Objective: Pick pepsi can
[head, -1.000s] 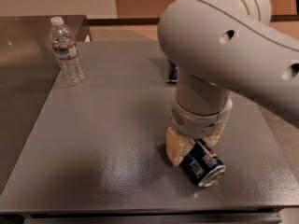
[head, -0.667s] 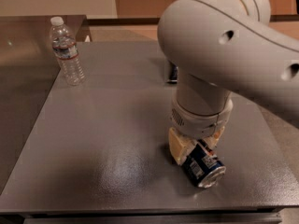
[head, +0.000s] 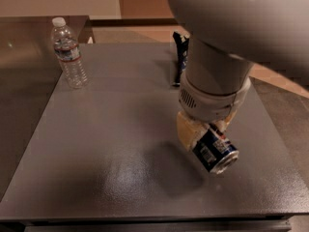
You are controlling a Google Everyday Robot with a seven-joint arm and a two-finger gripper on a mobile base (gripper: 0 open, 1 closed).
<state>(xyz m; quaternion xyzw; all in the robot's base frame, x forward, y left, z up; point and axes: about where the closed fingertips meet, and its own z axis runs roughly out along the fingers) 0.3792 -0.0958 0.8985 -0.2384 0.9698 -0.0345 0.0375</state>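
Pepsi can looks grabbed, pretty much there

The tool [head: 206, 135] is clamped around the pepsi can [head: 216, 152] at about 4 o'clock on the desk [head: 96, 129]. The can is tilted and seems to hang just clear of the surface, with a shadow under it. I'd say only lifting higher is left. The water bottle [head: 70, 52] at 10 o'clock is untouched.

The grey table [head: 120, 129] carries 1 clear water bottle [head: 69, 52], upright near its far left corner. Well right of the bottle, a dark chip bag [head: 179, 57] sits at the far edge. Farther right and nearer, the gripper [head: 205, 134] clamps the tilted pepsi can [head: 215, 151] over the tabletop.
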